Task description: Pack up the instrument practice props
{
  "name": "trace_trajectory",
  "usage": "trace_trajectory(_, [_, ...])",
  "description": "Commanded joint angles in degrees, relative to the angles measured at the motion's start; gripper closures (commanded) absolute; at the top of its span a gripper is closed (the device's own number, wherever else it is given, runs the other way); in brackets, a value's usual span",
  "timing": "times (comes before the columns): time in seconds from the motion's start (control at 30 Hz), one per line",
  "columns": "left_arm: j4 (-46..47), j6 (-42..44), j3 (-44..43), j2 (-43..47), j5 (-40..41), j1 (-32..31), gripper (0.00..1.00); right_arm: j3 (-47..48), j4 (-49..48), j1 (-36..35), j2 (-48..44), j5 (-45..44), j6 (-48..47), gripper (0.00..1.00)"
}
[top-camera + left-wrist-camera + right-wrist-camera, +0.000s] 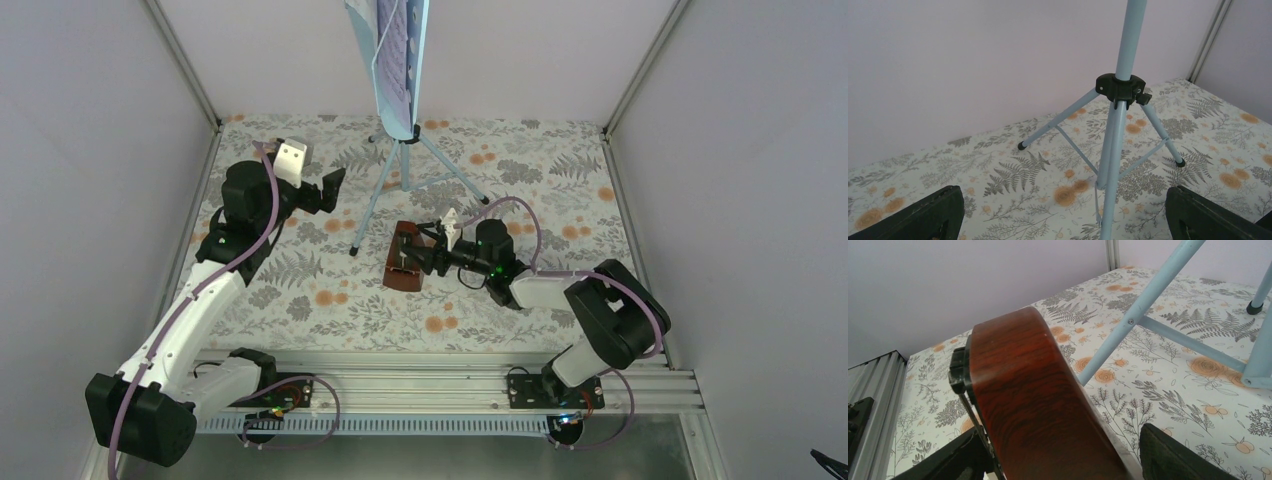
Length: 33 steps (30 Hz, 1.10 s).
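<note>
The pale-blue music stand (404, 150) stands upright at the back centre on its tripod legs, with sheet-music pages (393, 50) on its desk. In the left wrist view its pole and black collar (1120, 87) rise straight ahead. My left gripper (335, 186) hovers left of the stand, open and empty (1065, 220). The reddish-brown wooden metronome (404, 260) sits on the table in front of the stand. My right gripper (432, 256) reaches it from the right. In the right wrist view the metronome (1038, 405) fills the space between the fingers, and the gripper (1063, 462) is part open around it.
A floral cloth (320, 300) covers the table. White walls enclose it on the left, back and right. A metal rail (450, 385) carrying both arm bases runs along the near edge. One stand leg (1148, 295) slants just beyond the metronome.
</note>
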<state>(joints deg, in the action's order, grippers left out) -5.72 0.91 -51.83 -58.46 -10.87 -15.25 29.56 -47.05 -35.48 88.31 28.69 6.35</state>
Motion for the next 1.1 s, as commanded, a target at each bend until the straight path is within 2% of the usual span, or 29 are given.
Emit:
trace_trajectory(0.0, [-0.08,0.80,0.43,0.25,0.53,-0.25,0.00,-0.55,-1.74,0.76,0.05,-2.50,1.69,0.30])
trace_trajectory(0.43, [-0.17,0.94,0.37,0.59,0.59,-0.52,0.00,-2.21,-4.57,1.88,0.18,-0.72,5.75,0.32])
trace_trajectory(1.07, [-0.35,1.11,0.24,0.43,0.77,-0.77,0.00,3.48,4.62,2.17,2.05,-1.12,7.42,0.39])
